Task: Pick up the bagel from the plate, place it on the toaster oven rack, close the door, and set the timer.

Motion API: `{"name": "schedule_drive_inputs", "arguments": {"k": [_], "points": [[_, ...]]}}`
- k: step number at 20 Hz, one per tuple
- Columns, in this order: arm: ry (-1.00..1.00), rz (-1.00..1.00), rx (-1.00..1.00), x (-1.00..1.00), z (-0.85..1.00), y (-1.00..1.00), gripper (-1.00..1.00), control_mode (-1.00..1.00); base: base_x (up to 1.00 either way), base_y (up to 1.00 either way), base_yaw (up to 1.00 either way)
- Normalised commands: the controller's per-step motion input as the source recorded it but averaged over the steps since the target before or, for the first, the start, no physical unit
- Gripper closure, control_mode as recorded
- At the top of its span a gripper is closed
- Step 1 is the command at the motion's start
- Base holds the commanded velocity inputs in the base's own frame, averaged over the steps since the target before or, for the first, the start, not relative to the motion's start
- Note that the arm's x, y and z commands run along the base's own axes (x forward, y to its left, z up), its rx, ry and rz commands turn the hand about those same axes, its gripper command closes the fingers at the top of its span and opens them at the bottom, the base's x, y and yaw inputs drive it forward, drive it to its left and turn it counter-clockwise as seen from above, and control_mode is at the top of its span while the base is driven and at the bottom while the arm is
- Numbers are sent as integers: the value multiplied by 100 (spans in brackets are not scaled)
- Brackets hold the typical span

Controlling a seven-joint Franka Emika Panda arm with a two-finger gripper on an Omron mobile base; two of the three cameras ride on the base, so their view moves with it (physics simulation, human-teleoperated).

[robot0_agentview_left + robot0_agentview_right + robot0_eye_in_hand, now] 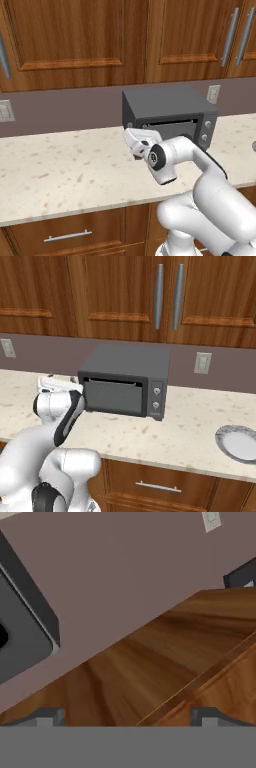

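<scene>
Hand [127, 717]: jaws standing wide, gripping nothing, pointing up at the wall and wooden cabinets [165, 662]. Toaster oven [125, 381]: sitting on the counter [190, 431] just beside the hand, door [114, 396] standing almost shut. Plate [239, 443]: lying well apart at the counter's right end.

One toaster oven [125, 381] on the counter [60, 165], two knobs [156, 397] on its front panel (stacked one above the other), one plate [239, 443] off to the side, two wall outlets [202, 363], three upper cabinet handles [168, 296], two drawer handles [157, 487]
</scene>
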Motion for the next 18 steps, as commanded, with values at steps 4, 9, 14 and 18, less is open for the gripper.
{"name": "schedule_drive_inputs", "arguments": {"k": [4, 9, 14, 18], "points": [[5, 2, 13, -100, 89, 1, -100, -100, 0, 0, 0], [3, -1, 46, -92, 90, 0, -100, -100, 0, 0, 0], [0, -7, 61, -57, 74, 6, -100, -100, 0, 0, 0], [6, -14, 63, -43, 67, 1, -100, -100, 0, 0, 0]]}}
